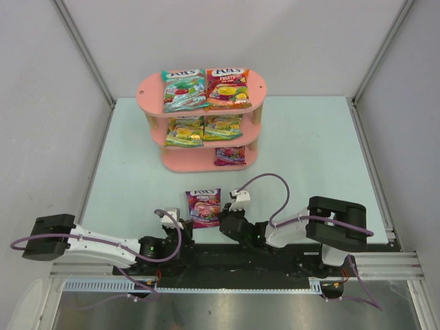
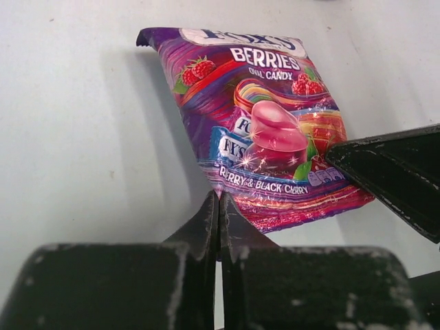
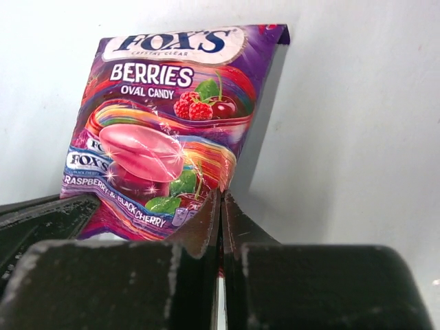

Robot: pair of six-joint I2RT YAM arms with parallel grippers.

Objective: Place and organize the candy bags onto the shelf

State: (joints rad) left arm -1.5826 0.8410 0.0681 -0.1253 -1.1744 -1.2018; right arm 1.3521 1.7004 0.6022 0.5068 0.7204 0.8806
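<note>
A purple "FOX'S Berries" candy bag (image 1: 203, 207) sits between my two grippers, in front of the pink shelf (image 1: 256, 84). My left gripper (image 2: 220, 196) is shut on the bag's (image 2: 258, 124) near left corner. My right gripper (image 3: 221, 194) is shut on the near right corner of the bag (image 3: 165, 124). The bag stands tilted up off the table. On the shelf, a teal bag (image 1: 183, 89) and a red-orange bag (image 1: 227, 87) lie on the top board. Two yellow-green bags (image 1: 185, 130) (image 1: 222, 127) lie on the middle board. A second purple bag (image 1: 230, 156) lies on the bottom board's right side.
The pale table (image 1: 316, 158) is boxed in by white walls at the left, back and right. A metal rail (image 1: 227, 265) with the arm bases runs along the near edge. Purple cables (image 1: 271, 180) loop above the right arm. The bottom board's left part (image 1: 185, 161) is bare.
</note>
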